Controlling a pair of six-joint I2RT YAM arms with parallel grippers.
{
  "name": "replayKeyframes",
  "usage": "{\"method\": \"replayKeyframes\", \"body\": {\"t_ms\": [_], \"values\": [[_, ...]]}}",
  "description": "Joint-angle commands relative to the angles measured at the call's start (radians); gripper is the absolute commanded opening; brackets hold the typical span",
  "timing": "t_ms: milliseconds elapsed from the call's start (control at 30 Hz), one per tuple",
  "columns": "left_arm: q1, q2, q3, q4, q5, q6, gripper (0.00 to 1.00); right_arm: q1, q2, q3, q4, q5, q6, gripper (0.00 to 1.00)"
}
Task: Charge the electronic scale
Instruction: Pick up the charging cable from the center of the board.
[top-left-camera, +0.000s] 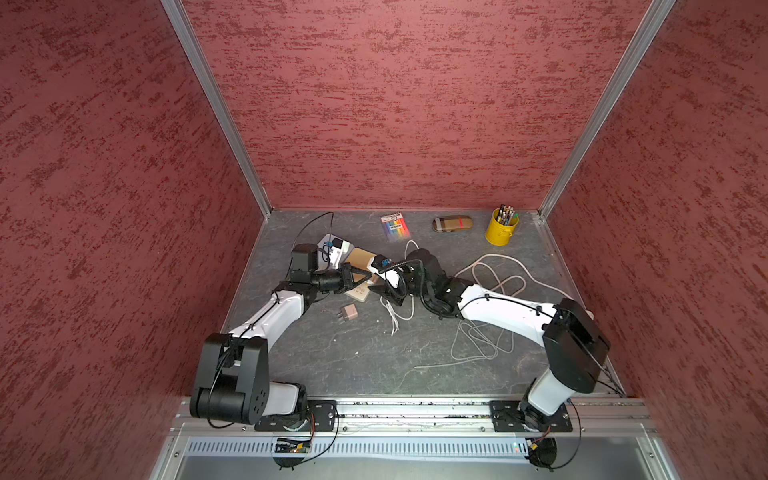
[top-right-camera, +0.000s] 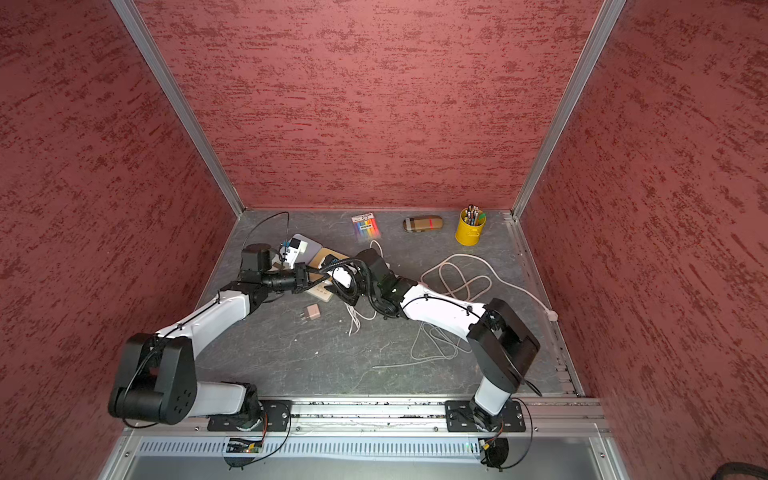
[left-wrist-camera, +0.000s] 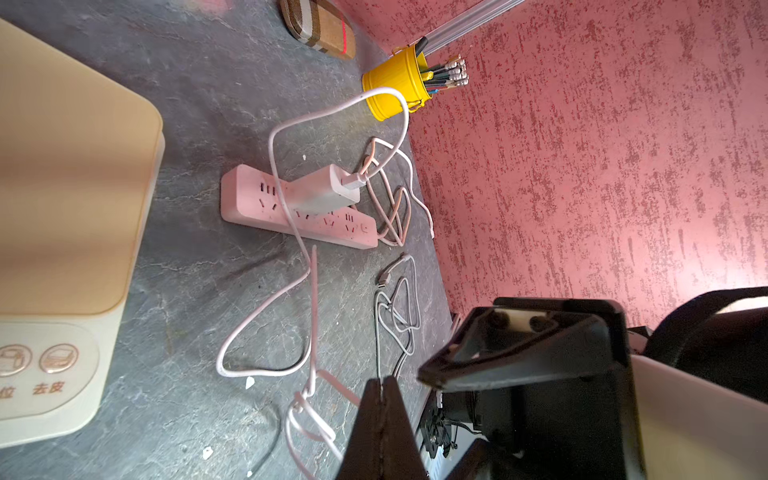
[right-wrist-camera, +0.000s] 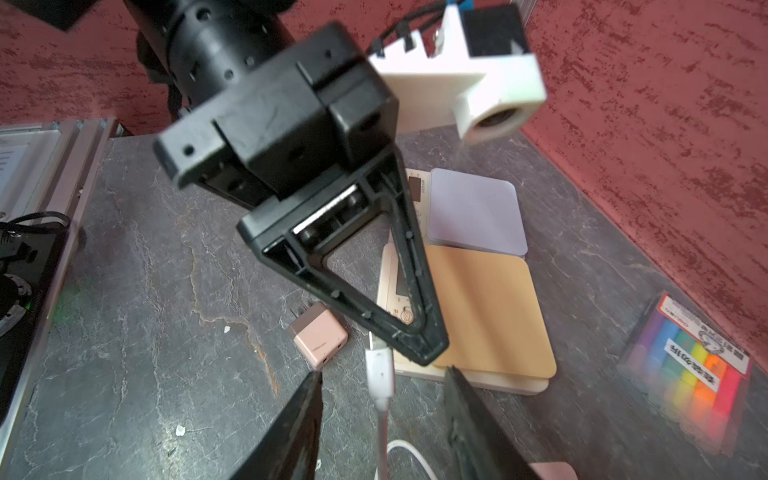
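Tan-topped scale (right-wrist-camera: 490, 311) lies on the table (right-wrist-camera: 145, 291), with a lilac scale (right-wrist-camera: 473, 212) just beside it. My left fingers (right-wrist-camera: 419, 270) are pressed together, tips well above the scale. My right fingers (right-wrist-camera: 299, 424) stand apart either side of the white cable plug (right-wrist-camera: 379, 370), not touching it. Pink charger (right-wrist-camera: 319, 338) lies on the table well below the plug.

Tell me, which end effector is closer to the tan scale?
Left. The shut left end effector has its tip over the button edge of the tan scale. The open right end effector sits off that edge, straddling the white cable plug.
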Motion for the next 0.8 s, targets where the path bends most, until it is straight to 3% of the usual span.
{"method": "replayKeyframes", "body": {"t_ms": [0,67,300,433,567,667,700,733,767], "values": [[-0.001,-0.024,0.031,-0.012,0.023,-0.003,0.00,0.007,0.018,0.033,-0.050,-0.002,-0.028,0.46],[-0.001,-0.026,0.031,-0.012,0.024,-0.001,0.00,0.007,0.024,0.035,-0.048,0.013,-0.024,0.43],[-0.001,-0.036,0.030,-0.020,0.028,0.003,0.00,0.007,0.051,0.061,-0.053,0.021,-0.018,0.21],[0.002,-0.041,0.030,-0.024,0.028,0.005,0.00,0.007,0.049,0.066,-0.037,0.014,-0.012,0.20],[0.002,-0.040,0.032,-0.029,0.028,0.007,0.00,0.007,0.057,0.075,-0.041,0.009,-0.009,0.00],[0.006,-0.042,0.028,-0.046,0.015,0.034,0.00,0.007,0.066,0.080,-0.051,0.009,0.010,0.00],[0.007,-0.044,0.029,-0.057,-0.006,0.046,0.07,0.006,0.073,0.088,-0.064,0.015,0.020,0.00],[0.011,-0.045,0.031,-0.077,-0.039,0.069,0.28,0.007,0.082,0.100,-0.081,0.024,0.039,0.00],[0.016,-0.044,0.036,-0.104,-0.075,0.094,0.41,0.007,0.097,0.107,-0.093,0.038,0.066,0.00]]}}
